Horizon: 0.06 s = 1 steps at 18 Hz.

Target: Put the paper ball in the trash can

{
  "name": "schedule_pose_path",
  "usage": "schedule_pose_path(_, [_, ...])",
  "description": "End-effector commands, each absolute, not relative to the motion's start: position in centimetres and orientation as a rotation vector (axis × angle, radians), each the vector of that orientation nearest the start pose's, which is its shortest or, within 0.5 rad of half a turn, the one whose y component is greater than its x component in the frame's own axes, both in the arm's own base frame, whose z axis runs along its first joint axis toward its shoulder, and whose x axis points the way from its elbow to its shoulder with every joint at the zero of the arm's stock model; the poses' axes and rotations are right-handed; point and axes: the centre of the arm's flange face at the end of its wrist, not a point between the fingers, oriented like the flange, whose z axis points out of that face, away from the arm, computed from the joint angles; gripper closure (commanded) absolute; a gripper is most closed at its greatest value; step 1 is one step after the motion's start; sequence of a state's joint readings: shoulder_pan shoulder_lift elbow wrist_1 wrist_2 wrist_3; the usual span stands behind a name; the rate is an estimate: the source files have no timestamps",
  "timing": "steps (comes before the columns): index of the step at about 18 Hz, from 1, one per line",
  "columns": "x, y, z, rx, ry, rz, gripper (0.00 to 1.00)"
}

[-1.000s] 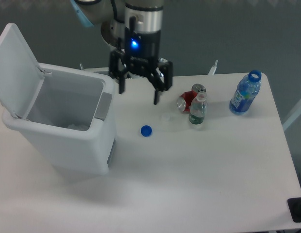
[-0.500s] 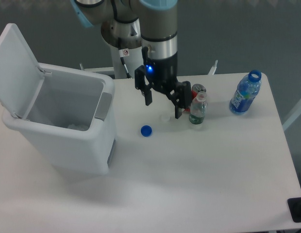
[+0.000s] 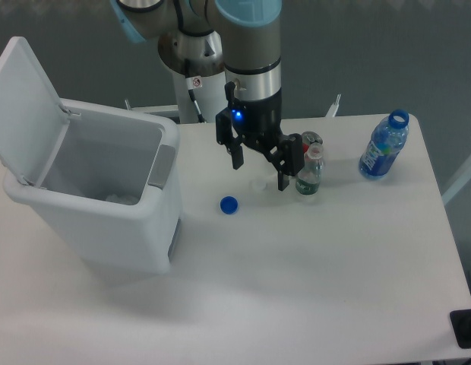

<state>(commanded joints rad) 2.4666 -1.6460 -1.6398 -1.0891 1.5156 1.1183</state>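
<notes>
The claw (image 3: 260, 173) hangs spread above a whitish cap (image 3: 257, 184), right of the open trash can (image 3: 91, 220).

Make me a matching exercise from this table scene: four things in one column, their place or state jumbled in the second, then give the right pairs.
Things:
1. trash can
2. blue bottle cap
3. blue-labelled bottle
4. gripper

Places or states:
A. standing near the table's far right corner, without a cap
B. open, empty, above the table beside the small green-labelled bottle
C. at the table's left, lid flipped up
D. lying flat on the table between the bin and the small bottles

Pairs: 1-C, 2-D, 3-A, 4-B
</notes>
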Motion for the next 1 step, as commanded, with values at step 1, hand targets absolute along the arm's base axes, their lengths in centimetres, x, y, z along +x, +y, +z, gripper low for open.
schedule_pose_path(1, [-33.98,45.08,46.93,-2.871,0.337,0.375,0.00])
